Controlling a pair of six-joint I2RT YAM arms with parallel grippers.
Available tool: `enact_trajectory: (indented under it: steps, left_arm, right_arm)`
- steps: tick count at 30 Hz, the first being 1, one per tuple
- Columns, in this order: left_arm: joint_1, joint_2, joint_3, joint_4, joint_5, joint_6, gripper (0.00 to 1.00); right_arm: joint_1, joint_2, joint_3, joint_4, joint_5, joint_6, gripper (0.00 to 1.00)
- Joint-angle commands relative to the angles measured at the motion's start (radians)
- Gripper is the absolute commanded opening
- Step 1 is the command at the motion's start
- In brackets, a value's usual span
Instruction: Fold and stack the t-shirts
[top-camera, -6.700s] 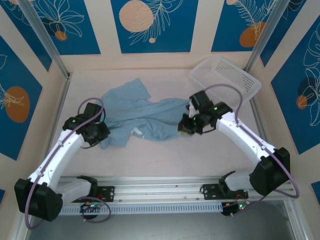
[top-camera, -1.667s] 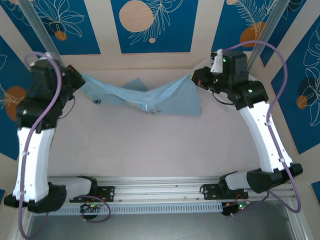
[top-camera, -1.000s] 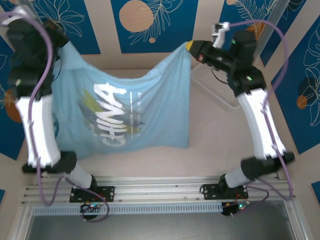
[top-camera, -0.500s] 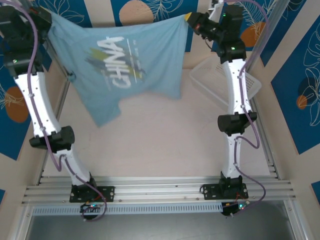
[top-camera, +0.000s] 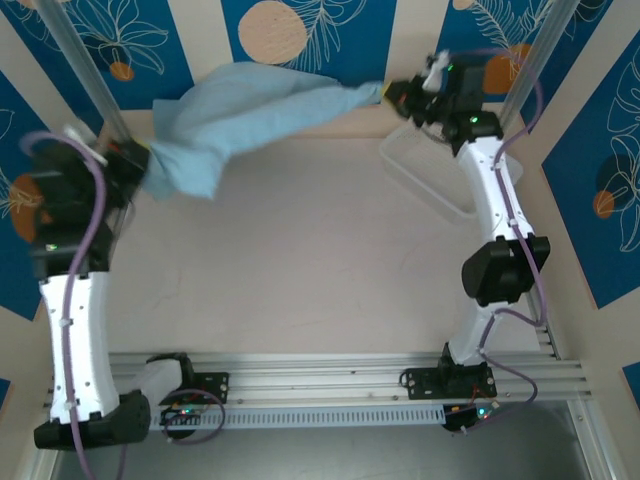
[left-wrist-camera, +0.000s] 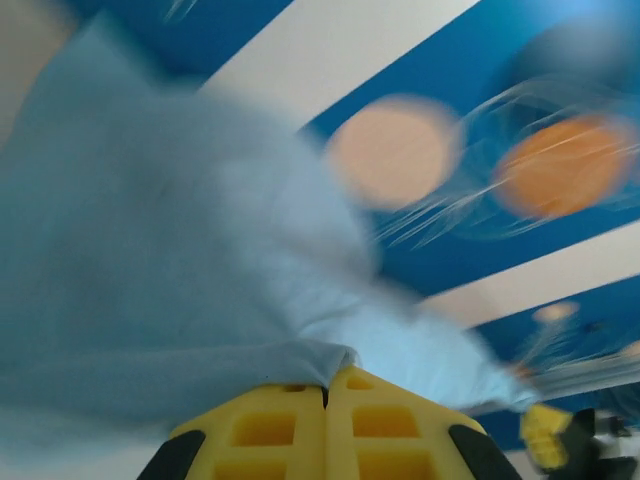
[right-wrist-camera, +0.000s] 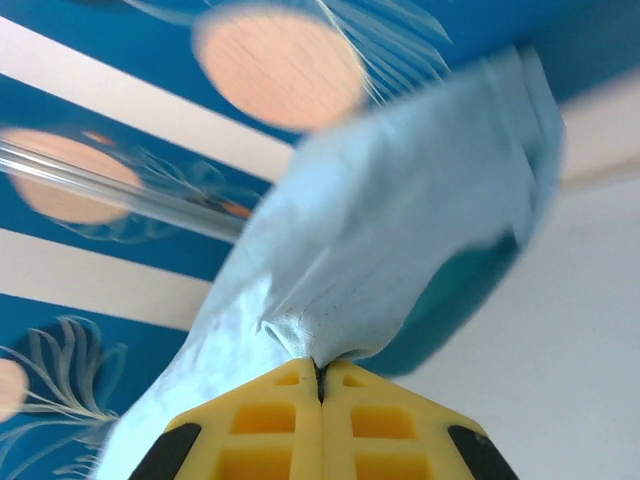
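From where I stand, the light blue t-shirt (top-camera: 245, 105) is off the table (top-camera: 300, 270) altogether, slung in the air between the two arms near the back wall. The right gripper (top-camera: 392, 92), raised high at the back right, is clamped shut on one twisted end of the cloth, just above the far corner of the white basket (top-camera: 425, 172). The left gripper (top-camera: 138, 165) sits slightly higher, on the left side, pinching the other end, where the fabric hangs bunched in a loose fold. Between them the shirt runs as a gathered, rumpled band, slightly higher at the left and dropping towards the right; its lettering cannot be made out. In the left wrist view the yellow fingers (left-wrist-camera: 265, 430) are pressed together with a blue edge caught in the seam between them, the picture smeared by blur. The right wrist view is the same story: the pads (right-wrist-camera: 270, 420) meet tight, and creased cloth fans up from between them against the blue and cream wall panels (right-wrist-camera: 90, 140).
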Motion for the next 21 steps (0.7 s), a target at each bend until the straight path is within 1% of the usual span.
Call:
enact_trajectory:
  steps: [1, 2, 4, 8, 10, 14, 21]
  left_arm:
    - [-0.036, -0.032, -0.324, -0.098, 0.002, -0.07, 0.0]
    - [-0.057, -0.043, -0.415, -0.086, 0.013, -0.076, 0.0]
    - [-0.094, -0.044, -0.535, -0.062, 0.033, -0.087, 0.0]
    - [-0.164, -0.03, -0.685, -0.017, 0.06, -0.132, 0.0]
    - [-0.185, -0.026, -0.733, -0.018, 0.077, -0.167, 0.0]
    - [-0.25, -0.077, -0.784, -0.021, 0.058, -0.23, 0.0]
    - [-0.313, -0.105, -0.808, -0.034, 0.08, -0.298, 0.0]
  right_arm:
    - [0.023, -0.034, -0.298, -0.051, 0.08, -0.035, 0.0]
    - [0.027, -0.021, -0.355, -0.057, 0.079, -0.044, 0.0]
    - [0.04, 0.018, -0.414, -0.092, 0.095, -0.073, 0.0]
    - [0.067, 0.048, -0.514, -0.138, 0.177, -0.129, 0.0]
    - [0.073, 0.03, -0.567, -0.154, 0.218, -0.127, 0.0]
    - [0.081, -0.049, -0.66, -0.201, 0.301, -0.112, 0.0]
    - [0.074, -0.197, -0.762, -0.272, 0.452, -0.12, 0.0]
